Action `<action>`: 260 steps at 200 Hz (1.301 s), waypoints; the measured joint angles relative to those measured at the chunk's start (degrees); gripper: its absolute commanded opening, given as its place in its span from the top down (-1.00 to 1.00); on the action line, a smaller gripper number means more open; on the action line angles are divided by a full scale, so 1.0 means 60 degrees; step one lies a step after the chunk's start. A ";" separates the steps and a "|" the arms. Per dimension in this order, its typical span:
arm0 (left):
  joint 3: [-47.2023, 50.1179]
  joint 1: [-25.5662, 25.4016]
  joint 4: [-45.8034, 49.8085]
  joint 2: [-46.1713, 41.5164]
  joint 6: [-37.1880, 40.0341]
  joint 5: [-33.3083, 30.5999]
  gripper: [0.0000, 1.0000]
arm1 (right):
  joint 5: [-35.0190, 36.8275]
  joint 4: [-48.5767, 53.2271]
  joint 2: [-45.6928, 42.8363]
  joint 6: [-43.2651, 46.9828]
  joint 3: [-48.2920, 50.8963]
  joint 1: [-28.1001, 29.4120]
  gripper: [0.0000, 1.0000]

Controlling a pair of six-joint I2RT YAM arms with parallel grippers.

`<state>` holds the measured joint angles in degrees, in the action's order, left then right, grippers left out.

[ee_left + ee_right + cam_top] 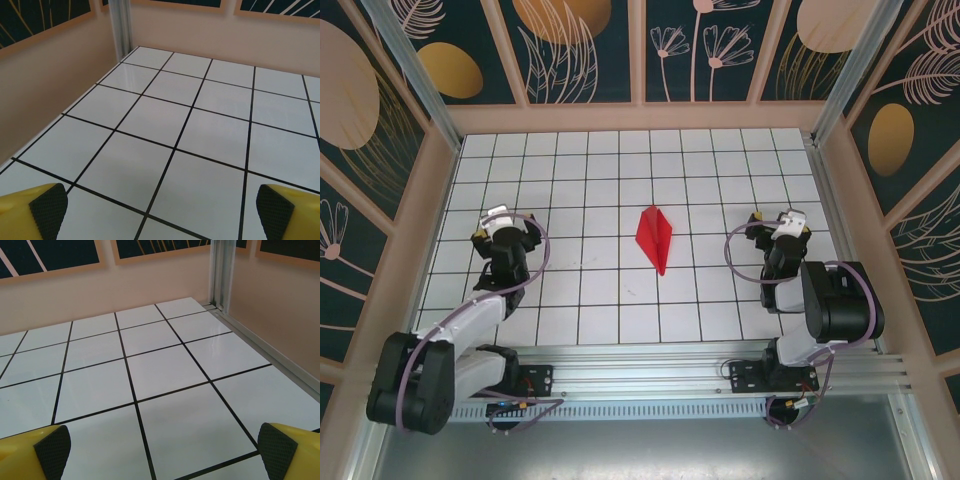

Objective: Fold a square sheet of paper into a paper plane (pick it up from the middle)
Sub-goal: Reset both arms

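On table (570,180), paper plane (656,238), creases unclear.

Centre: paper plane (655,238) lies alone on the worktop (590,180); bare tiles all round it
Left tool (503,224): well apart from the plane; open tiles between; left wall (438,215) near its outer side
Right tool (782,224): equally clear lane inward; right wall (832,215) close beside
Far side: back wall (640,117); corner posts (412,70)
Near edge: aluminium rail (650,360)

I see bright, even light; soft glare sheens my far tiles (225,342); the plane (656,238) casts scarcely any shadow.
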<state>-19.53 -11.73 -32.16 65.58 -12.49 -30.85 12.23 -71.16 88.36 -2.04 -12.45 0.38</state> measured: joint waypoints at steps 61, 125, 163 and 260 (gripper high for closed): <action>0.0911 0.0852 -0.3038 0.1698 0.0364 0.1224 -0.97 | 0.0033 -0.0011 0.0000 0.0000 0.0000 0.0000 -0.98; 0.1479 0.1308 -0.6889 0.3617 0.1202 0.2153 -0.97 | 0.0033 -0.0018 0.0000 0.0000 0.0000 0.0000 -0.97; 0.1668 0.1479 -0.7388 0.3829 0.1388 0.2918 -0.97 | 0.0033 -0.0044 0.0000 0.0000 0.0000 0.0000 -0.98; 0.1326 0.1778 -0.7482 0.3829 0.1286 0.3264 -0.97 | 0.0033 -0.0044 0.0000 0.0000 0.0000 0.0000 -0.98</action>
<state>-11.57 -1.06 -77.06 88.55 -4.78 -11.27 12.43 -71.42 88.36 -2.04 -12.45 0.38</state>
